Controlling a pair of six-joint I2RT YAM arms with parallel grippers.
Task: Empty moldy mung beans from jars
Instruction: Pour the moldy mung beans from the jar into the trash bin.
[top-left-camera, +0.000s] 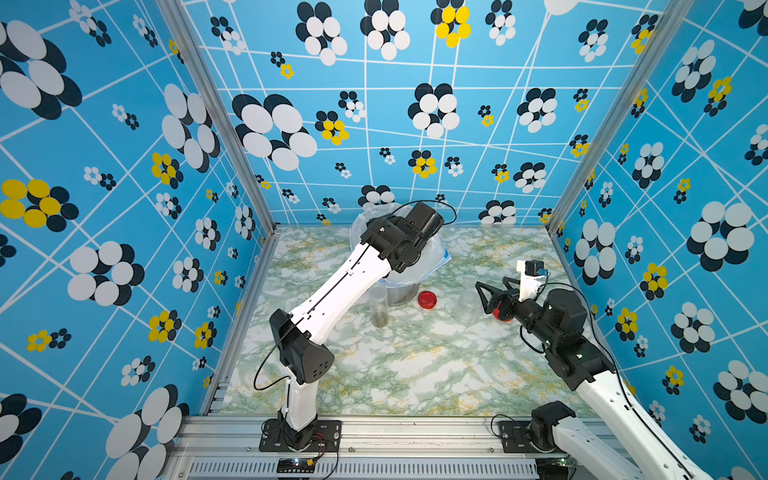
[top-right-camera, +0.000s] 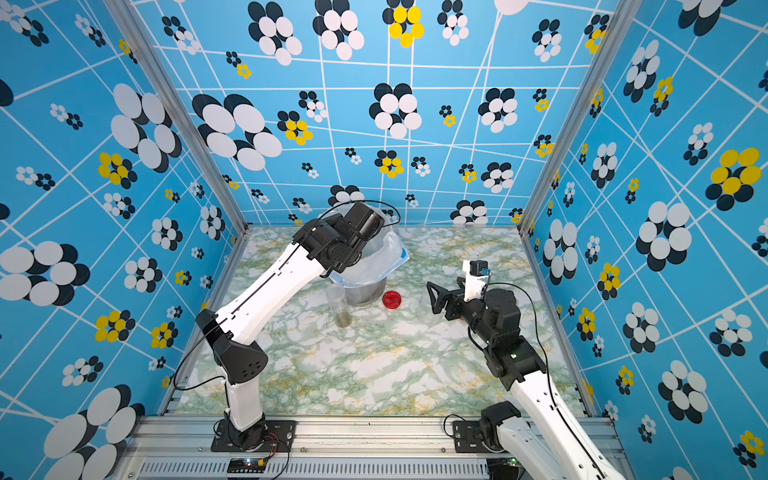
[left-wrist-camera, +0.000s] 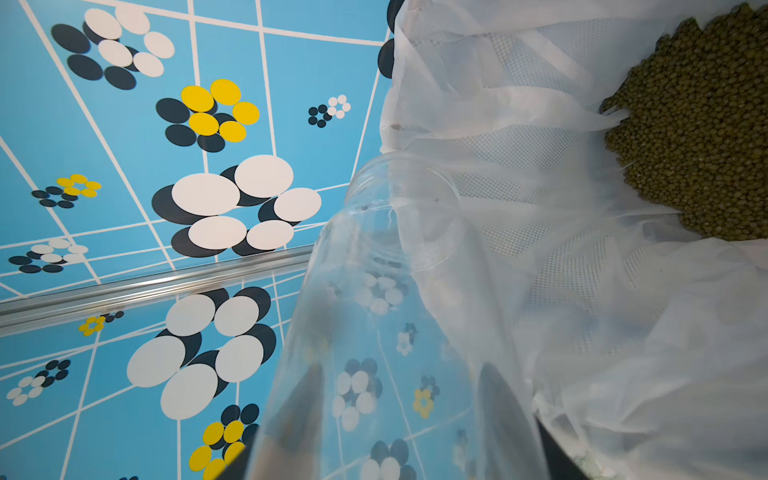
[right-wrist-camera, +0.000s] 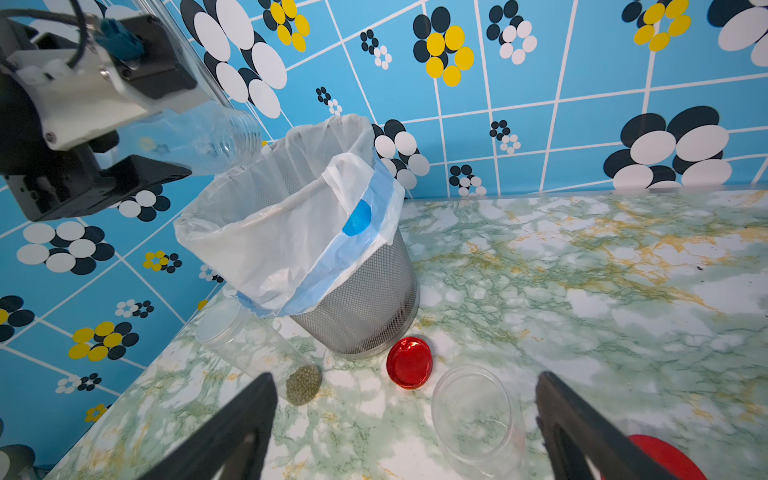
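My left gripper (left-wrist-camera: 399, 415) is shut on an empty clear jar (left-wrist-camera: 386, 316), tipped with its mouth over the bag-lined bin (right-wrist-camera: 365, 299). Both fingers (left-wrist-camera: 299, 407) show dark through the jar's wall. In both top views the left wrist hides this gripper. Mung beans (left-wrist-camera: 698, 137) lie heaped inside the bag. A slim jar (top-left-camera: 379, 305) with a clear lid stands before the bin, with a few beans (right-wrist-camera: 304, 384) at its bottom. My right gripper (right-wrist-camera: 405, 415) is open, high over the table, with an open empty jar (right-wrist-camera: 473, 415) just ahead of its fingers.
A red lid (top-left-camera: 427, 299) lies flat between the bin and the open jar. Another red lid (right-wrist-camera: 660, 457) lies under the right gripper. The bin stands at the back of the marble table (top-left-camera: 415, 374), near the blue patterned wall.
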